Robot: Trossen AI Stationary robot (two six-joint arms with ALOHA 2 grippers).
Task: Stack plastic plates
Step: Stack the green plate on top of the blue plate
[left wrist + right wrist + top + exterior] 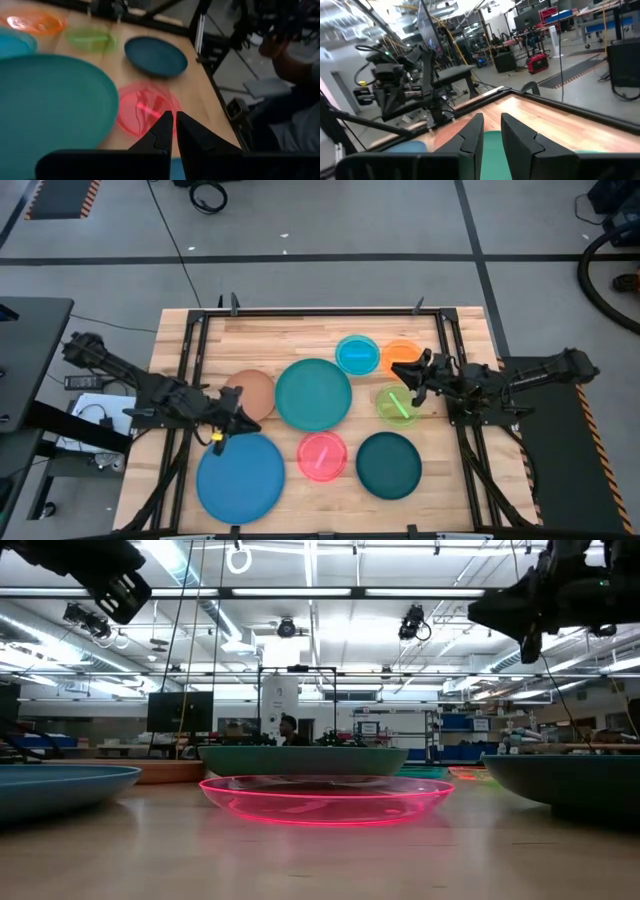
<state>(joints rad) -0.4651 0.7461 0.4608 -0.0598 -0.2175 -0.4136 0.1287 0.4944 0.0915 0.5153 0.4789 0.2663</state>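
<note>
At lower left of the high view, the left gripper (222, 434), fingers nearly closed and empty, hovers over the blue plate (240, 477); the right gripper (405, 370), slightly parted and empty, hovers by the green plate (398, 404). Thin rims could slip the fingers.

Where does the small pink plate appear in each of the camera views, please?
High view: pink plate, near table edge, between blue plate and dark teal plate.
Low view: centre foreground.
Left wrist view: just beyond the fingertips.
Right wrist view: not in it.
Shared landmark: the large teal plate, directly beside it.
</note>
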